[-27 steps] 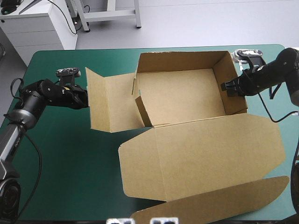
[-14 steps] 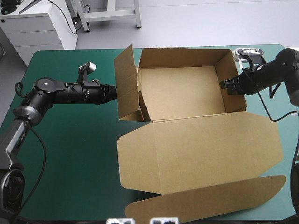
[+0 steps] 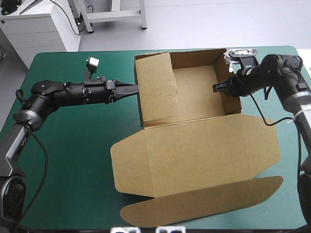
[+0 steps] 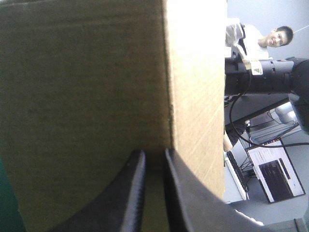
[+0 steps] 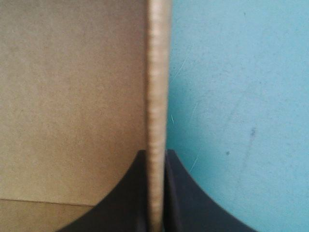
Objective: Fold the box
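Observation:
The brown box (image 3: 194,92) stands as an open tray, its lid (image 3: 194,150) lying flat toward the near edge. Its left side flap (image 3: 158,90) is folded inward and leans over the tray's floor. My left gripper (image 3: 135,89) is shut, its tips pressed against the outside of the left wall. The left wrist view shows those fingers (image 4: 153,153) close together against the board (image 4: 87,72). My right gripper (image 3: 217,88) is shut on the right wall. In the right wrist view, the wall's edge (image 5: 157,96) runs between the fingers (image 5: 156,153).
The lid's long curved tuck flap (image 3: 204,204) reaches almost to the table's near edge. Teal-green cover (image 3: 73,160) lies bare to the left of the lid and beyond the right wall (image 5: 241,96). The right arm (image 4: 270,77) shows past the box in the left wrist view.
The left flap went from lying out flat, to upright, to folded into the tray as my left gripper pushed rightward. The right arm and whole box shifted a little left.

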